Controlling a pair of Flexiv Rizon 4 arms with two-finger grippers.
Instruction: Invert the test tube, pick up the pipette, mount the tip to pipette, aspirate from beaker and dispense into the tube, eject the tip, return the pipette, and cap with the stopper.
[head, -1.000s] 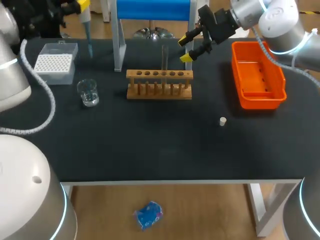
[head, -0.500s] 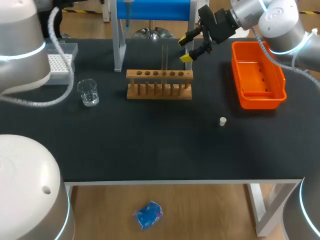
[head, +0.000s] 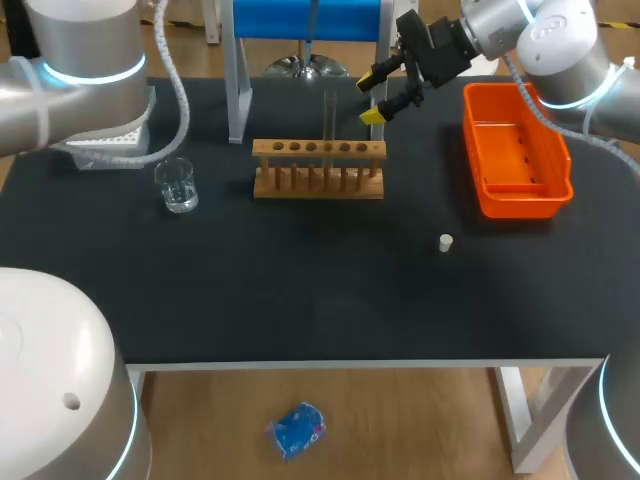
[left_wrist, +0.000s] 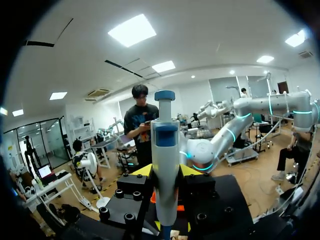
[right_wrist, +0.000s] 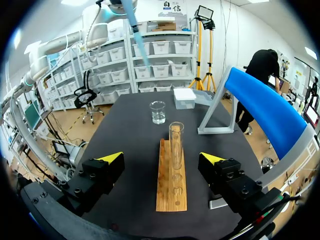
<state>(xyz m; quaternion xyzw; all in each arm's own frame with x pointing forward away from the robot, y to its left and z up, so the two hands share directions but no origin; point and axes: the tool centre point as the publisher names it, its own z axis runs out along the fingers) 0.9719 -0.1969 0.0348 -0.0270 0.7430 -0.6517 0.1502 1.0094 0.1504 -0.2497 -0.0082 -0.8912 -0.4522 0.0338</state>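
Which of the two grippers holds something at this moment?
The left gripper, shut on the pipette. The right gripper holds nothing: its fingers stand open, apart from the test tube in the rack.

Over the last second our left arm (head: 85, 60) has swung from the left-rear corner of the table (head: 300, 290) toward the middle. The pipette (head: 312, 18) it carries hung to the right of the tip box (head: 100, 158) one second ago. Half a second ago it was just past the left post of the blue stand (head: 270, 18). It now hangs in front of the stand's panel, beyond the rack (head: 318, 170). The arm's elbow now covers most of the tip box, which earlier lay in full view
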